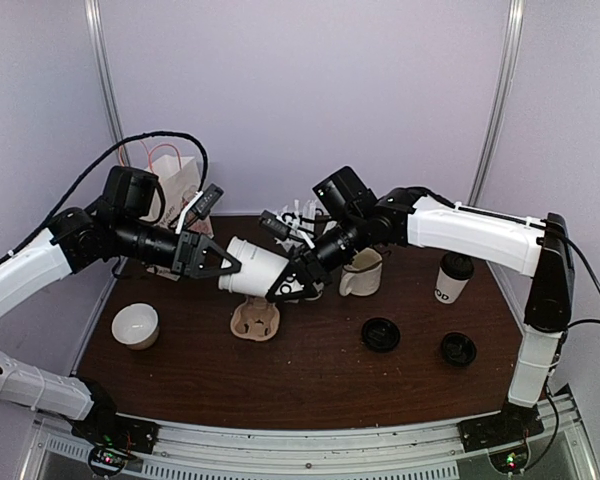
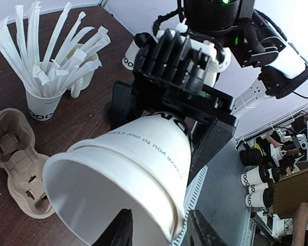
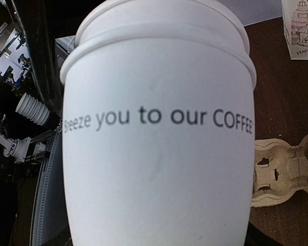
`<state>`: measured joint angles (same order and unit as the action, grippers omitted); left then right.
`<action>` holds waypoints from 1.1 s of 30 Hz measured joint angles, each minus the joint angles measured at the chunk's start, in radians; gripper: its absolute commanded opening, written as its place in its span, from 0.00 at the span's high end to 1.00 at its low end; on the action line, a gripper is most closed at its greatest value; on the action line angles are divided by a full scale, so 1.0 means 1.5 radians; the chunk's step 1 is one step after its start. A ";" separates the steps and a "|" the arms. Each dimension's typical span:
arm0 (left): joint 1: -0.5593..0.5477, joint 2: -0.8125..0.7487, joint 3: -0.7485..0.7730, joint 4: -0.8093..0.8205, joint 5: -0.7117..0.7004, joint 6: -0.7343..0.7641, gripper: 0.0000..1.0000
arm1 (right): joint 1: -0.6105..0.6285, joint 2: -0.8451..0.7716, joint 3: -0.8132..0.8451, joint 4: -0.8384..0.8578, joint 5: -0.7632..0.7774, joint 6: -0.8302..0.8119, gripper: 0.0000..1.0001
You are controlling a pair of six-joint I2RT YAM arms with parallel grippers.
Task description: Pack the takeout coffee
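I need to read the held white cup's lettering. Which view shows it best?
Right wrist: the paper cup fills the frame, and its printed line ending "you to our COFFEE" is readable. Left wrist shows mostly its open mouth, with the lettering only partial. Top external shows it small, with the lettering unreadable.

The dark brown table [image 1: 310, 385] carries a white bowl [image 1: 135, 325] near its left edge and a tan cardboard cup carrier [image 1: 255, 320] toward the middle. A cream mug [image 1: 362, 272] stands farther back, with a cup of white sticks [image 2: 41, 105] to its left. At the right stands 1 lidded white cup [image 1: 452, 278]. 2 loose black lids lie nearer: the left lid [image 1: 381, 334] and the right lid [image 1: 458, 348]. A paper bag [image 1: 175, 185] stands at the far left corner.
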<state>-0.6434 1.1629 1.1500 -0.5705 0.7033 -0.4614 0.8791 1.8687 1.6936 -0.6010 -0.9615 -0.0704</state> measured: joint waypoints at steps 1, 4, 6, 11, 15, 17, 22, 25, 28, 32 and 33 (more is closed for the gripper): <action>0.000 -0.001 0.000 0.001 0.004 0.000 0.61 | 0.000 0.000 0.000 0.000 -0.001 0.000 0.25; 0.000 -0.003 0.000 0.000 0.010 0.003 0.54 | 0.000 0.000 0.000 0.001 -0.004 0.000 0.24; 0.000 -0.007 0.000 -0.003 0.012 0.005 0.62 | 0.000 0.000 0.000 0.002 -0.005 0.000 0.24; 0.000 -0.013 0.000 -0.004 0.023 0.007 0.74 | -0.001 0.000 0.000 0.006 -0.007 0.000 0.24; 0.000 -0.013 0.000 0.002 0.042 -0.003 0.80 | -0.002 0.000 -0.001 0.012 -0.008 0.000 0.24; 0.000 -0.013 0.000 0.005 0.049 -0.005 0.80 | -0.002 0.000 -0.004 0.015 -0.013 0.000 0.24; 0.000 -0.013 0.003 0.006 0.058 -0.008 0.89 | -0.002 0.000 -0.012 0.024 -0.024 0.000 0.23; 0.000 -0.015 0.003 0.006 0.061 -0.008 0.91 | -0.002 0.000 -0.016 0.030 -0.032 0.000 0.23; 0.000 -0.016 0.006 0.006 0.066 -0.009 0.97 | -0.001 0.000 -0.018 0.034 -0.036 0.000 0.23; 0.000 -0.016 0.011 0.005 0.074 -0.009 0.99 | -0.001 0.000 -0.020 0.039 -0.038 0.000 0.22; 0.000 -0.016 0.011 0.003 0.075 -0.009 1.00 | -0.001 0.000 -0.020 0.040 -0.039 0.000 0.22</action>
<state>-0.6434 1.1389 1.1671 -0.5667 0.8154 -0.4751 0.8772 1.8687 1.6630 -0.5407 -1.0206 -0.0708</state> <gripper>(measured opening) 0.020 0.773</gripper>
